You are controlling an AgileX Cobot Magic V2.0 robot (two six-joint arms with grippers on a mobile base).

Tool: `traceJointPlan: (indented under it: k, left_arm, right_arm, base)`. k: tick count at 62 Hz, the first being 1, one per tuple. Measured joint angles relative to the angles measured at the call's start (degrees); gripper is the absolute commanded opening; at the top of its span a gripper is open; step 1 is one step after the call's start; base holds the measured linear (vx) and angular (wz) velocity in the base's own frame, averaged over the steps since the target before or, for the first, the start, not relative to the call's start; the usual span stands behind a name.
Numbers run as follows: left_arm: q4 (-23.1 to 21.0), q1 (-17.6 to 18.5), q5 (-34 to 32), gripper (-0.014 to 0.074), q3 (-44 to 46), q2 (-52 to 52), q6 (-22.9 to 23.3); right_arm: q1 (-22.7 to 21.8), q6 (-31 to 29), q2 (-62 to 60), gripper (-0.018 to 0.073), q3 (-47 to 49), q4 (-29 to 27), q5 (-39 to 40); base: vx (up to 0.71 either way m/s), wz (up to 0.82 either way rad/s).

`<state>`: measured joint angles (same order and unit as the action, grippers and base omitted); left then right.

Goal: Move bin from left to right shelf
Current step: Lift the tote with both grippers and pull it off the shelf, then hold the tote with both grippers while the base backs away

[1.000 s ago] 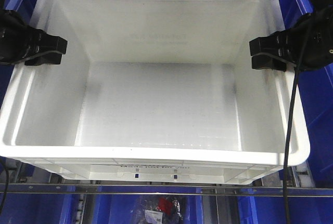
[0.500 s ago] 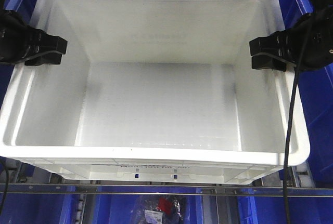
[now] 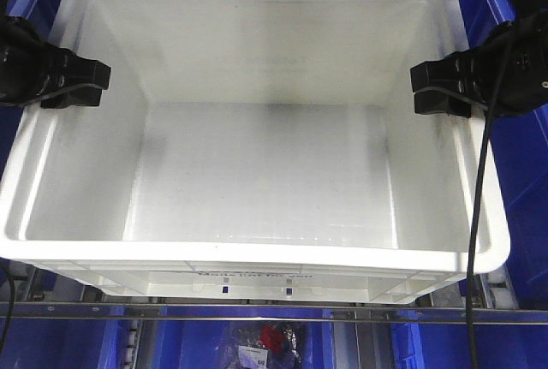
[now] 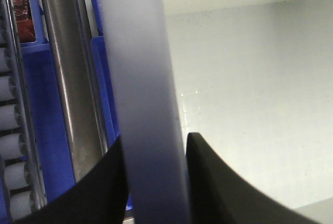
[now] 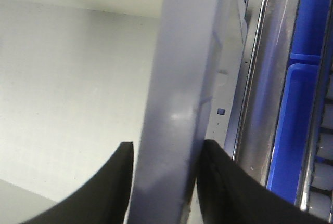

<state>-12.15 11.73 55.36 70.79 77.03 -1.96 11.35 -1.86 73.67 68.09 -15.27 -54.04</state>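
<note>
The large white bin [image 3: 257,253] fills the front view, empty inside, with black print on its near wall. My left gripper [image 3: 81,82] clamps the bin's left rim and my right gripper [image 3: 437,86] clamps its right rim. In the left wrist view the rim [image 4: 140,78] runs up between the two black fingers of the left gripper [image 4: 154,151], which press on both its sides. The right wrist view shows the other rim [image 5: 182,78] pinched the same way by the right gripper [image 5: 165,154].
Blue plastic bins [image 3: 522,172] flank the white one on both sides and sit below it [image 3: 68,348]. A metal shelf rail [image 3: 257,312] crosses under the near edge. Rollers [image 4: 13,130] line the shelf track. A black cable [image 3: 475,215] hangs from the right arm.
</note>
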Motion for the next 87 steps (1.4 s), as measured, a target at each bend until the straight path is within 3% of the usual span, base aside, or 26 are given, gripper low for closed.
traceJointPlan:
  k: [87]
  left_arm:
    - [0.0, 0.0, 0.1, -0.0008, 0.0, 0.0, 0.0]
  right_arm:
    - [0.0, 0.0, 0.0, -0.0004, 0.0, 0.0, 0.0]
  base:
    - [-0.05, 0.00]
